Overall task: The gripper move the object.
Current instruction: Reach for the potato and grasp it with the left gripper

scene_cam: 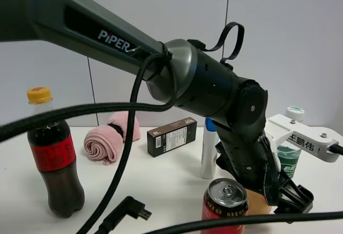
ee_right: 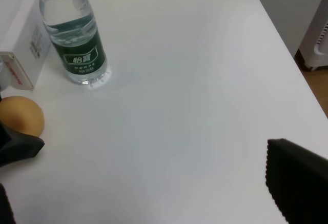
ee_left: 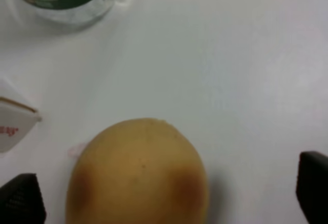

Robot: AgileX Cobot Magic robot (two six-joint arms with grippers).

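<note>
The object, a yellow-orange peach (ee_left: 137, 178) with reddish patches, lies on the white table (ee_left: 230, 70). My left gripper (ee_left: 166, 198) is open and low over it, with one black fingertip (ee_left: 21, 199) on each side and a gap to the fruit on both. In the exterior view the left gripper (scene_cam: 292, 197) is at the lower right, and only a sliver of the peach (scene_cam: 258, 202) shows behind the can. The right wrist view shows the peach (ee_right: 20, 116) at its edge. My right gripper (ee_right: 154, 198) is open and empty over bare table.
A green-labelled water bottle (ee_right: 76, 37) and a white box (ee_right: 23, 49) stand close to the peach. A red can (scene_cam: 225, 202), a white tube (scene_cam: 210, 148), a black box (scene_cam: 171, 136), a pink rolled towel (scene_cam: 112, 137) and a cola bottle (scene_cam: 53, 159) stand further left. The white bracket (scene_cam: 308, 140) is at the right.
</note>
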